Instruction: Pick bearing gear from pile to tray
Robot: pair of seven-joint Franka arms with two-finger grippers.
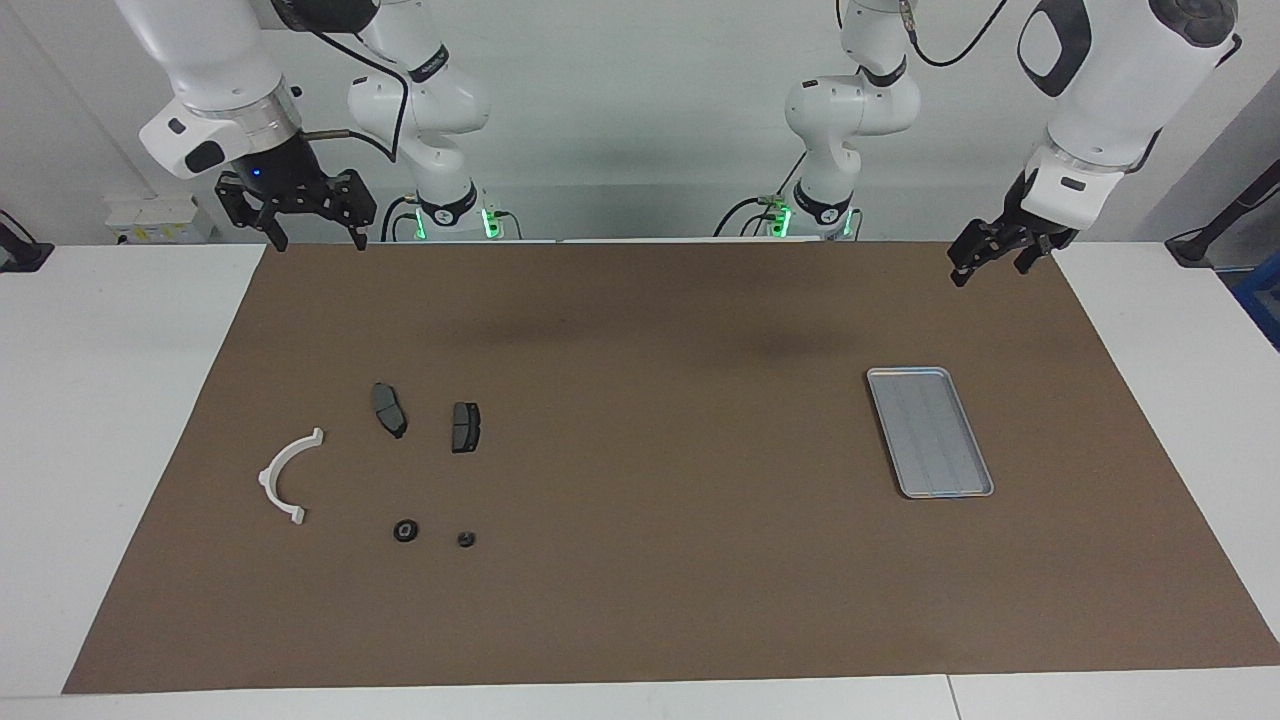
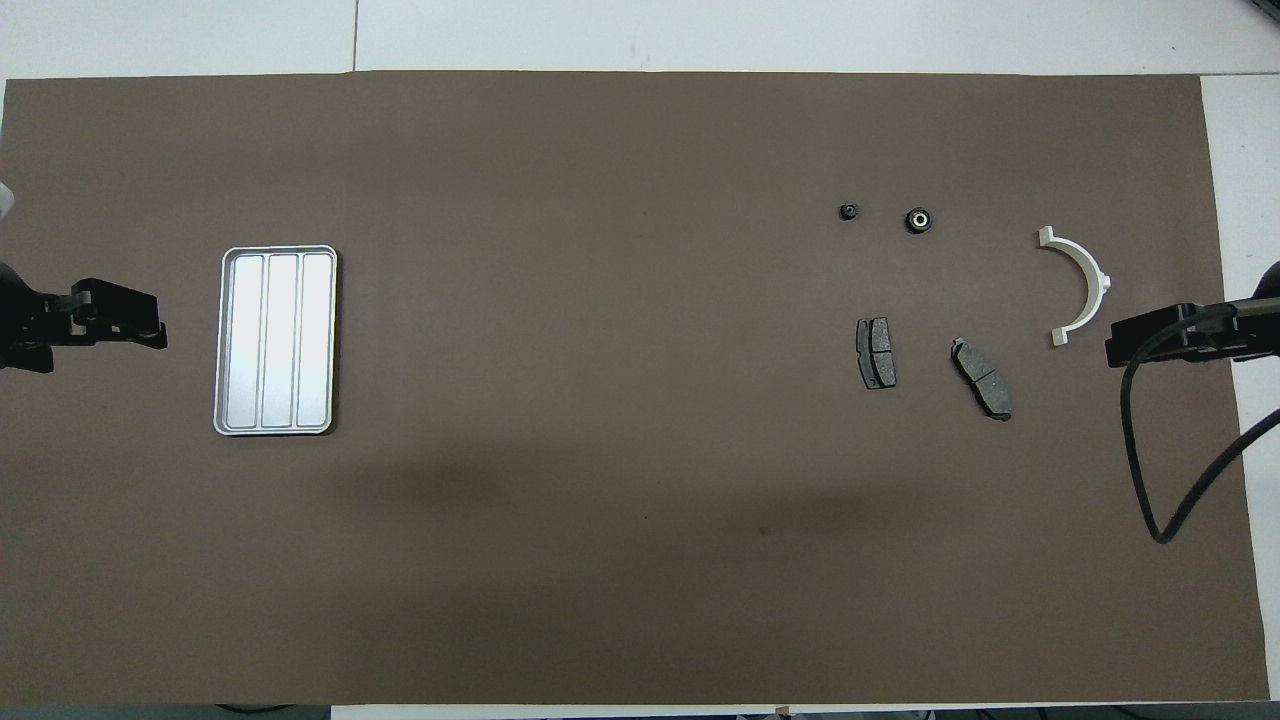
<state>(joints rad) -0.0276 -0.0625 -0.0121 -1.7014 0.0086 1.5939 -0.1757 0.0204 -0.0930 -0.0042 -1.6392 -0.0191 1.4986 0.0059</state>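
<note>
Nothing picked yet: right gripper (image 1: 315, 240) and left gripper (image 1: 1000, 262) are held spread, empty, raised. Bearing gear (image 1: 406, 530) is seen farthest from robots in pile; tray (image 1: 929, 432) empty. Descent onto gear is needed.

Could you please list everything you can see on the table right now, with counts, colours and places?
Mat: one, brown, covering most of the white table.
Tray: one, silver-grey, empty, toward the left arm's end.
Arc: one, white plastic, toward the right arm's end.
Pads: two, dark grey, side by side and apart, nearer to the robots than the round pieces.
Round pieces: two, black, one larger, farthest from the robots in the pile.
Left claw: one, black, open, raised over the mat's edge near the tray, waiting.
Right claw: one, black, open, raised over the mat's edge at the pile's end, empty.
</note>
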